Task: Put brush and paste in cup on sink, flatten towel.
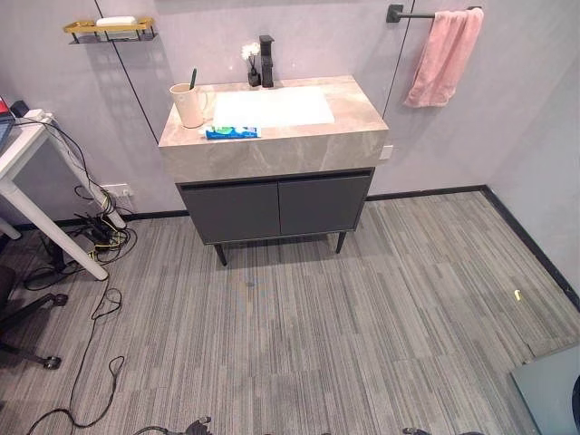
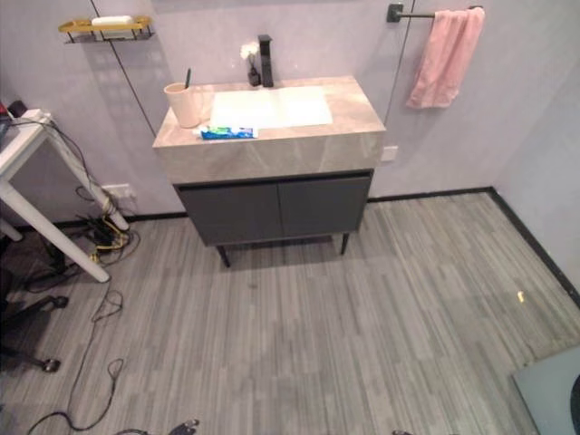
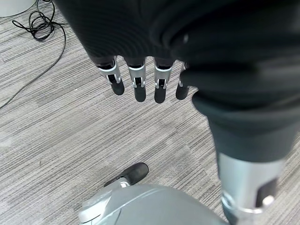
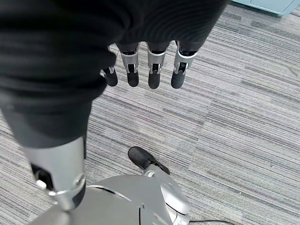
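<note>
Grey stone worktop with a white sink sunk into it, on a dark two-door cabinet against the wall. Cream cup upright on the worktop's left end, just beside the sink's left edge. Dark green brush standing in the cup, handle tip poking above the rim. Blue and green paste lying flat on the worktop along the sink's front edge, just right of the cup and outside it; touching or not, cannot tell. Black tap at the back of the sink, small dark bottle with white flowers just beside it on the left.

Pink towel hanging from a black rail on the wall, up and to the right of the worktop, bunched toward the rail's right end and draped in folds rather than spread out. Gold shelf on the wall to the upper left, holding a white bar. White desk leg and a tangle of cables at the far left. Grey striped floor between the cabinet and the camera.

Left hand hanging over the floor, well away from the worktop, fingers straight and holding nothing. Right hand likewise over the floor, fingers straight, holding nothing.
</note>
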